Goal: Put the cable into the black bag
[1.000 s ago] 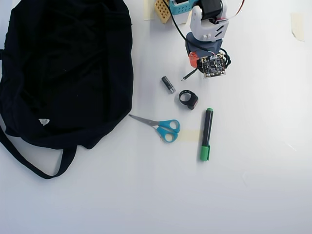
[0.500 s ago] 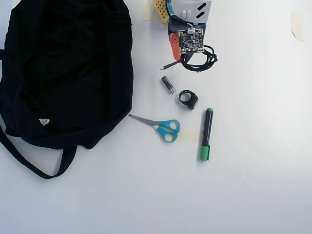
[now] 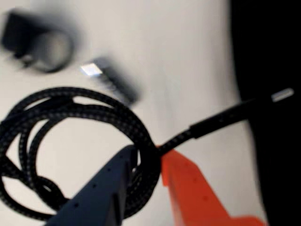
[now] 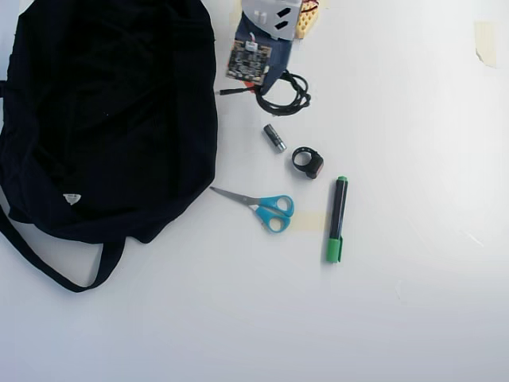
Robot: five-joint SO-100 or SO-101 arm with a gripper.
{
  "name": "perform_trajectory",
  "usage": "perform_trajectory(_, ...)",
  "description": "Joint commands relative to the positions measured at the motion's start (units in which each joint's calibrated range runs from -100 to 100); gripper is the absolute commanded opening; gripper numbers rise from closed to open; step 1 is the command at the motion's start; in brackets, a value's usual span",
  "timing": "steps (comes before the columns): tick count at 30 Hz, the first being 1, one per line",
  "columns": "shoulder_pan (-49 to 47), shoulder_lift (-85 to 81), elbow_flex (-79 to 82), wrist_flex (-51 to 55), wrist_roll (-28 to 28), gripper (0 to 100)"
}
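My gripper [image 3: 149, 162] was pinched on the cable [image 3: 70, 136], the braided coil squeezed between the dark blue finger and the orange one in the wrist view. Over the last second I had swung leftward across the top of the overhead view, from above the small black ring [image 4: 307, 161] toward the black bag [image 4: 111, 119]. The coil [image 4: 285, 94] now hung just right of the bag's edge, its metal-tipped plug reaching the fabric. I judged the carry nearly done; the bag's opening was not clear to me, so releasing waited.
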Motion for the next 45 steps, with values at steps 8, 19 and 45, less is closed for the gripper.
perform_trajectory(8,10.85,-0.44,-2.27,-16.02,1.92,2)
perform_trajectory(19,26.41,10.27,-13.23,-21.88,2.49,2)
perform_trajectory(45,8.09,7.28,-17.99,3.1,-1.75,2)
